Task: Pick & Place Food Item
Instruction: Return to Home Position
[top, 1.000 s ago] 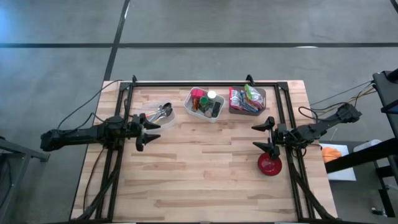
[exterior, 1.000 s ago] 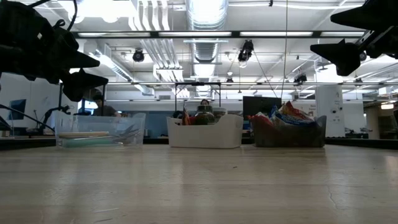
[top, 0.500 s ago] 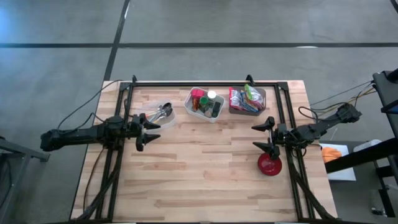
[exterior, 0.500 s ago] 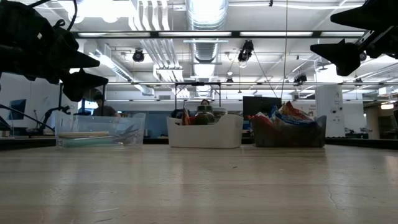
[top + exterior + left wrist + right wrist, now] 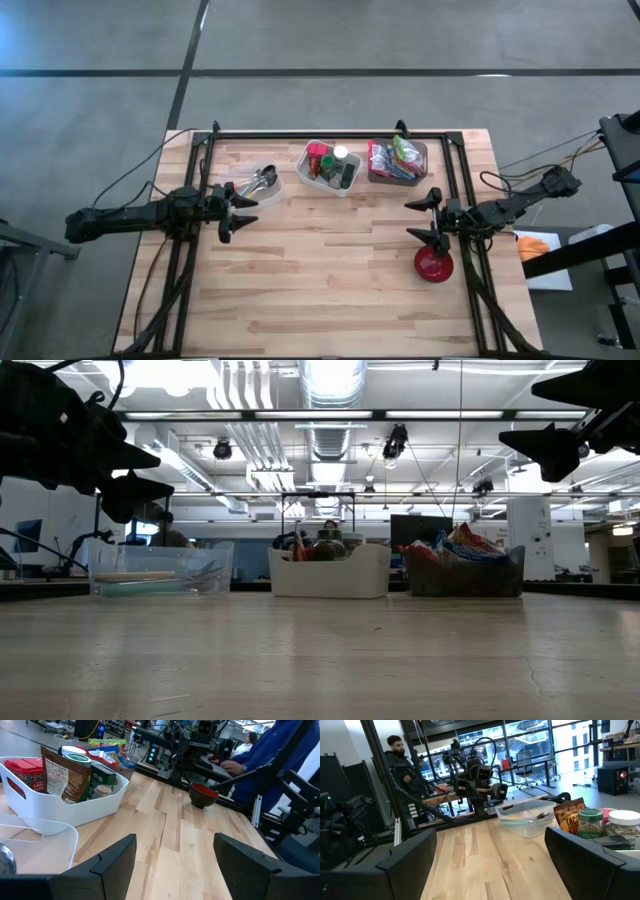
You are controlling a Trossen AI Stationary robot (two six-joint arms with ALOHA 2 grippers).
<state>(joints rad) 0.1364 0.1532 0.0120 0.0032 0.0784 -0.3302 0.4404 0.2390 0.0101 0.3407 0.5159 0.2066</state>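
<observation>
Nothing on the table (image 5: pixel 330 290) has shifted since a second ago — both arms hang level over the pale wood planks. The left hand (image 5: pixel 240 213) is near the transparent bin (image 5: pixel 272 190) and the right hand (image 5: pixel 413 221) just beside the red bowl (image 5: pixel 433 264), each released, fingers spread and empty. At the far edge, the green pack (image 5: pixel 402 148) lies in the black bin (image 5: pixel 425 160), beside the white bin (image 5: pixel 302 170). Beyond the table are ceiling ducts and strip lights — and a person (image 5: pixel 400 757) standing.
</observation>
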